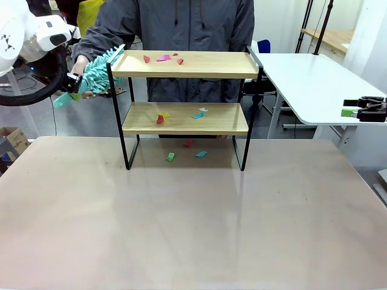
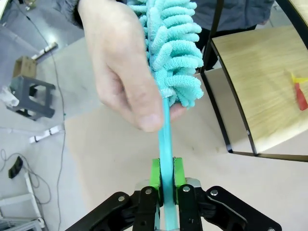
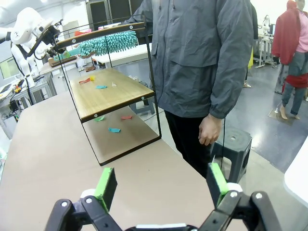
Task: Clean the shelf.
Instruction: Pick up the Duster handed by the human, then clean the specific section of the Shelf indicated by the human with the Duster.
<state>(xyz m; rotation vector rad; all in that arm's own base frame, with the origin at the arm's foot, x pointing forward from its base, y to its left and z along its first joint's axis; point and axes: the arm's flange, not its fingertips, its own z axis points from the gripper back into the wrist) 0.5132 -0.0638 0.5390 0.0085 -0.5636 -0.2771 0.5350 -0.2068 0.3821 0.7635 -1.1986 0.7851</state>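
Observation:
The shelf (image 1: 181, 64) stands at the far middle of the table, with two wooden boards in a black frame. Paper scraps lie on its top board (image 1: 163, 58), its lower board (image 1: 162, 116) and the table under it (image 1: 170, 156). A teal fluffy duster (image 1: 100, 67) sticks out past the shelf's upper left corner. My left gripper (image 2: 166, 169) is shut on the duster's thin handle (image 2: 165, 139), green pads on both sides. A person's hand (image 2: 120, 62) also grips the handle just below the duster head (image 2: 173, 43). My right gripper (image 3: 161, 187) is open and holds nothing.
The person (image 3: 202, 57) stands behind the shelf. A white side table (image 1: 314, 78) lies at the right, with my right gripper (image 1: 355, 107) at its edge. The near half of the beige table (image 1: 193, 229) is bare. A stool (image 3: 233, 144) stands on the floor.

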